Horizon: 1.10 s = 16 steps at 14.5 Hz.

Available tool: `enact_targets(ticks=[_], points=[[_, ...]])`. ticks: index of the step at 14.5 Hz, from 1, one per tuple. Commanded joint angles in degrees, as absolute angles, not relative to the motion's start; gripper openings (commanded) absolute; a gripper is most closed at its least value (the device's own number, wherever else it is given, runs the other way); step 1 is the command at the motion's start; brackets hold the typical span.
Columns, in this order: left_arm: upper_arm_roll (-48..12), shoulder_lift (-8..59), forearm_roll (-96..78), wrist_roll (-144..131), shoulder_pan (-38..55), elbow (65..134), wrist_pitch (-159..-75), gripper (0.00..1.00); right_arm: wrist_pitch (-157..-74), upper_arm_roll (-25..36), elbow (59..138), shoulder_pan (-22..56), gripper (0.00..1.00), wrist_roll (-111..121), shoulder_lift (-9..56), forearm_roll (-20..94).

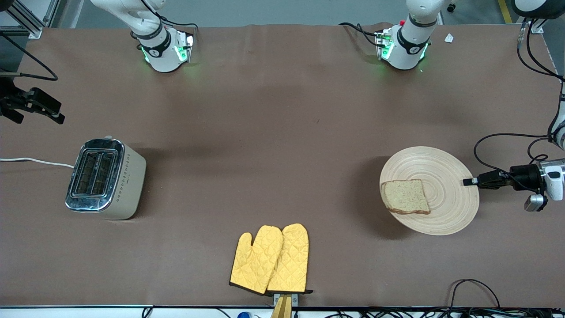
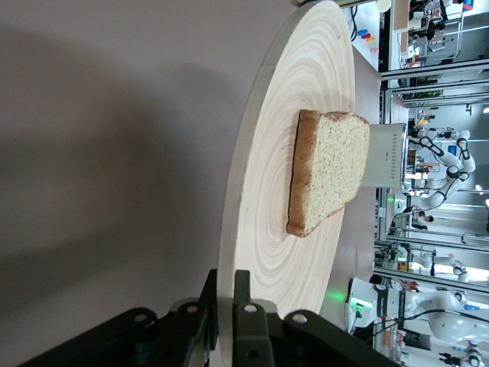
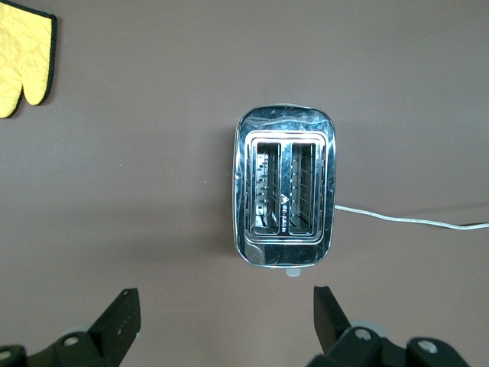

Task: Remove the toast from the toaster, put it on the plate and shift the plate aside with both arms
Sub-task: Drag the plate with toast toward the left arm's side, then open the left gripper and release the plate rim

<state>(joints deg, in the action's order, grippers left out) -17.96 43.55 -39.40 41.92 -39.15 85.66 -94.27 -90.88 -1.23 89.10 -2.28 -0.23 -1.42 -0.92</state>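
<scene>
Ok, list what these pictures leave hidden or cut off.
- Plate: its underside is unseen in both the front and left wrist views.
- Left gripper: shut on the rim; its body is cut by the left wrist view's edge.
- Right gripper: partly cut off in front view.
- Toast: underside hidden against the plate.
- Toaster: slot bottoms too dark.

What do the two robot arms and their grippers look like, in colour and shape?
Both arms are white and rounded, with black joint bands; green lights glow at their bases. Black cables trail beside the left arm and the right arm. The left gripper and the right gripper are black, with two slim fingers each.
</scene>
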Motion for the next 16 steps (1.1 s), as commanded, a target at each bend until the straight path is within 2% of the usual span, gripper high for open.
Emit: enact_targets(ticks=[1, 9, 11, 12, 13, 14, 16], points=[[-17.58, 44.91, -38.85, 42.28, -40.25, 85.52, -91.93, 0.0, -90.53, -0.97, 88.33, -2.02, 1.0, 0.0, -1.23, -0.09], [-15.03, 50.27, -34.89, 41.84, -40.43, 85.61, -92.02, 0.02, -90.53, -0.97, 88.33, -2.02, 1.0, 0.0, -1.23, -0.09], [-15.03, 50.27, -34.89, 41.66, -40.34, 85.61, -92.2, 0.12, -90.61, -0.97, 88.33, -2.02, 1.0, 0.0, -1.14, -0.09], [-14.94, 50.53, -33.94, 41.75, -40.17, 85.34, -92.46, 0.24, -90.53, -0.97, 88.33, -2.02, 1.0, 0.0, -1.23, -0.09], [-15.03, 50.36, -32.62, 41.49, -39.82, 85.17, -92.46, 0.52, -90.61, -0.97, 88.33, -2.02, 1.0, 0.0, -1.14, -0.09], [-15.12, 50.27, -32.52, 41.57, -39.9, 84.9, -92.63, 0.98, -90.62, -0.97, 88.33, -2.02, 1.0, 0.0, -1.14, -0.09], [-15.12, 49.66, -32.34, 41.14, -39.03, 82.11, -92.73, 1.0, -90.62, -0.97, 88.33, -2.02, 1.0, 0.0, -1.14, -0.09]])
